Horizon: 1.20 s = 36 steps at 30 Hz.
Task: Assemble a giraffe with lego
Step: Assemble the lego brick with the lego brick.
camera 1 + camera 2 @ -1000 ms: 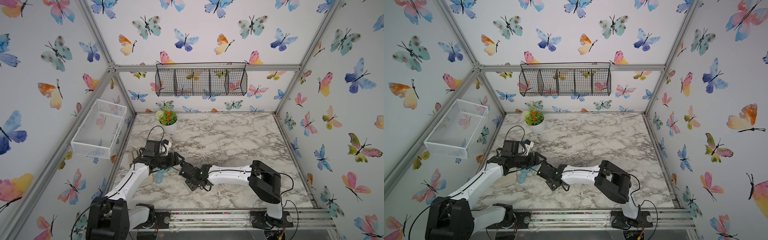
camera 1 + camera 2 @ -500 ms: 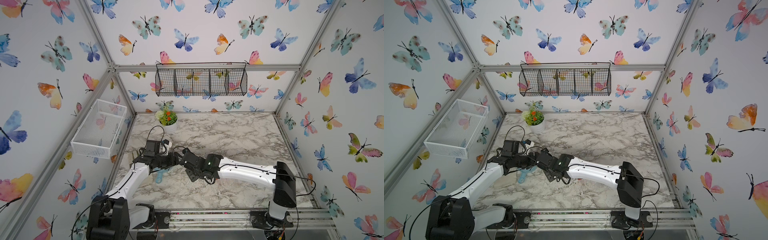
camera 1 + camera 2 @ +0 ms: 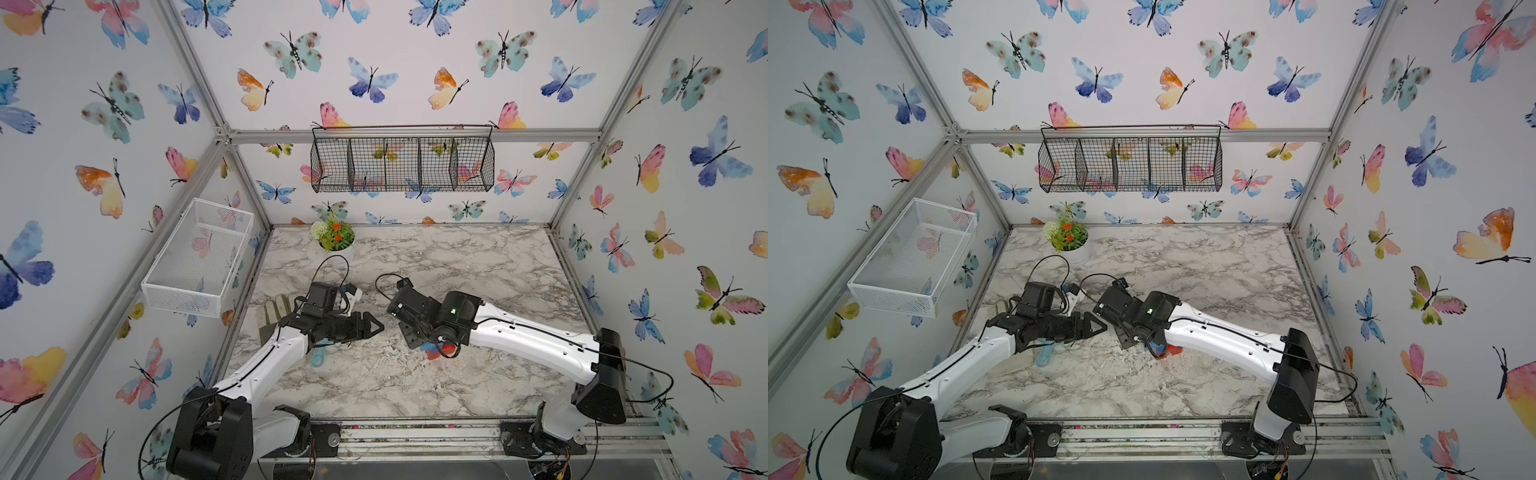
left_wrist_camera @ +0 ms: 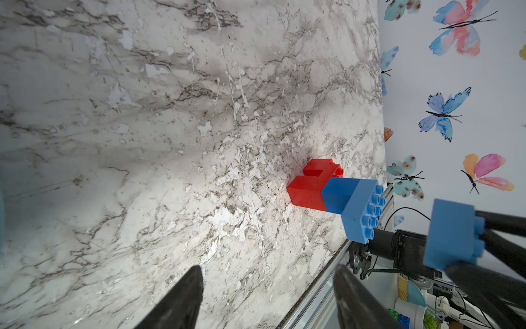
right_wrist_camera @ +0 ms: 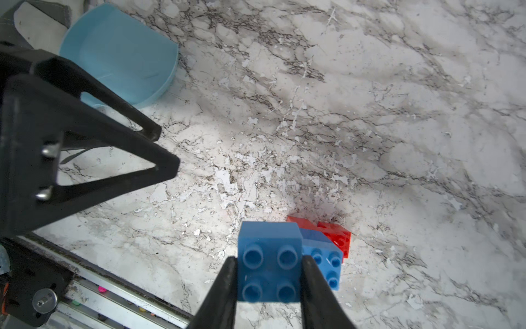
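The right pincer [image 5: 269, 273] was clenched on a blue square brick [image 5: 269, 242], one finger on each side wall. The brick's studs faced up toward the wrist camera and its hollow underside faced down. The half-built giraffe [image 4: 327, 190] stood on the worktop [image 3: 415, 386], right of centre and toward the near edge. It showed in both top views only as a scrap of red and blue under the right wrist [image 3: 1169, 351].

The coming move looked to turn on one relation. The held brick hung well above the giraffe's topmost piece, an oblong blue brick [image 4: 360, 210] seated over the red body [image 5: 336, 236], and did not touch it. From the right wrist it covered part of that oblong, with free studs showing beside it. From the left wrist a clear gap showed between studs and underside. In my judgement a descent, squared to the studs, remained.

The left pincer [image 4: 267, 270] hovered released and empty, left of the giraffe and well apart, near the pale blue scoop. The right arm was plainly the nearer.
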Each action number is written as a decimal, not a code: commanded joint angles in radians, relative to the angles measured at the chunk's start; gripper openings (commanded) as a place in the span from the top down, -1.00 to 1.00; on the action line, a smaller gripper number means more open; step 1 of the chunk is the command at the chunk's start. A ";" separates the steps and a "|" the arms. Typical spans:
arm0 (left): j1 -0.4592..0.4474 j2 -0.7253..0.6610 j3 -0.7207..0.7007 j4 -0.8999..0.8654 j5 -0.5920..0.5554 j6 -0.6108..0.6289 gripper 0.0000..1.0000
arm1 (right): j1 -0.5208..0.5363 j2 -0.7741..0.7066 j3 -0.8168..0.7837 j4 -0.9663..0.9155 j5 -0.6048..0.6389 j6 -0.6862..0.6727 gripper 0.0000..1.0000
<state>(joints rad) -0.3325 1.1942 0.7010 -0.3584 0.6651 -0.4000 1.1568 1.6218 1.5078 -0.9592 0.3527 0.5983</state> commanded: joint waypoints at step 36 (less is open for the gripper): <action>-0.049 -0.007 -0.014 0.004 -0.005 0.012 -0.44 | -0.084 -0.129 -0.248 0.032 -0.074 0.028 0.32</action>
<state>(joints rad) -0.3798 1.1942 0.6937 -0.3561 0.6666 -0.4004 1.0786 1.5059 1.2751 -0.9203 0.2802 0.6102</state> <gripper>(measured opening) 0.721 0.345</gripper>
